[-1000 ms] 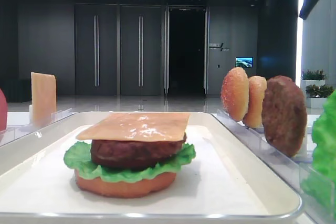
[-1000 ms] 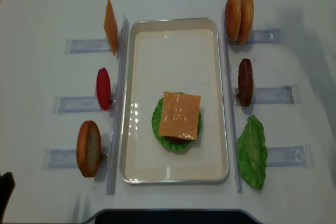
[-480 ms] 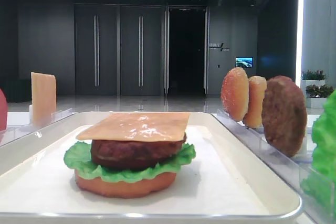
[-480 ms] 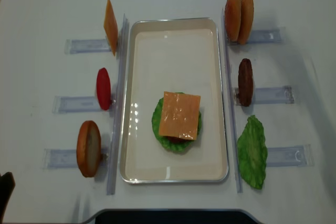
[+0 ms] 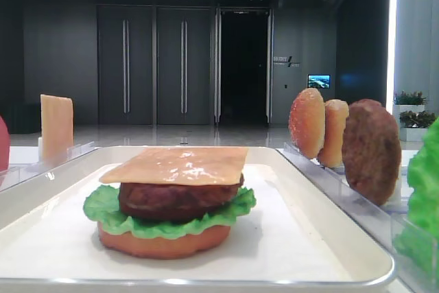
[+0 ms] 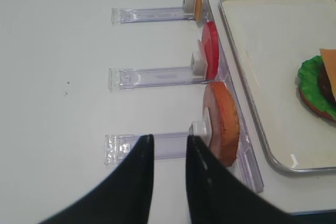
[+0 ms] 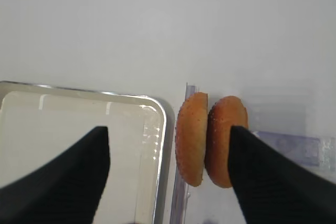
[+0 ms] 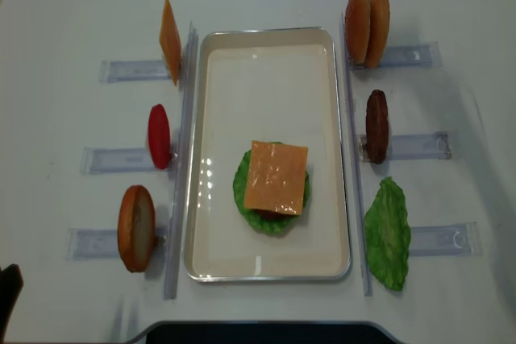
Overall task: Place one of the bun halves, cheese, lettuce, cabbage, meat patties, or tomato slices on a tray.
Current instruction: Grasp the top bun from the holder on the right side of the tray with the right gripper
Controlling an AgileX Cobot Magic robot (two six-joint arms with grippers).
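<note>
tabletop [image 8: 64, 14]: white surface, everything is carried on it.
tray [image 8: 266, 267]: cream-white, laid lengthwise at the centre between two rows of clear racks [image 8: 133, 70].
stack on tray: placed toward the near end; orange-red bottom disc [image 5: 164, 243], lettuce [image 5: 103, 209], meat patty [image 5: 175, 198], cheese slice [image 8: 276, 176] seen on top, slightly askew.
spare lettuce [image 8: 388, 234]: lain against the near rack on the right side, just outside the tray rim.
bun halves [image 8: 367, 28]: two, stood on edge and touching each other in the far right rack; from the right wrist view they are seen just beside the tray corner.
spare patty [image 8: 376, 126]: stood on edge in the middle right rack.
spare cheese [image 8: 170, 40]: stood on edge in the far left rack.
tomato slice [image 8: 159, 136]: red, stood on edge in the middle left rack.
near left bun piece [image 8: 136, 228]: stood on edge in the near left rack, pale face turned to the right.
right hand [image 7: 170, 156]: held above the two bun halves and the tray corner, fingers [image 7: 273, 182] spread wide, nothing gripped, no contact seen.
left hand [image 6: 170, 153]: held over the near left rack, fingers [image 6: 137, 171] drawn nearly together with only a thin gap, nothing between them; the bun piece is just to its right, untouched.
</note>
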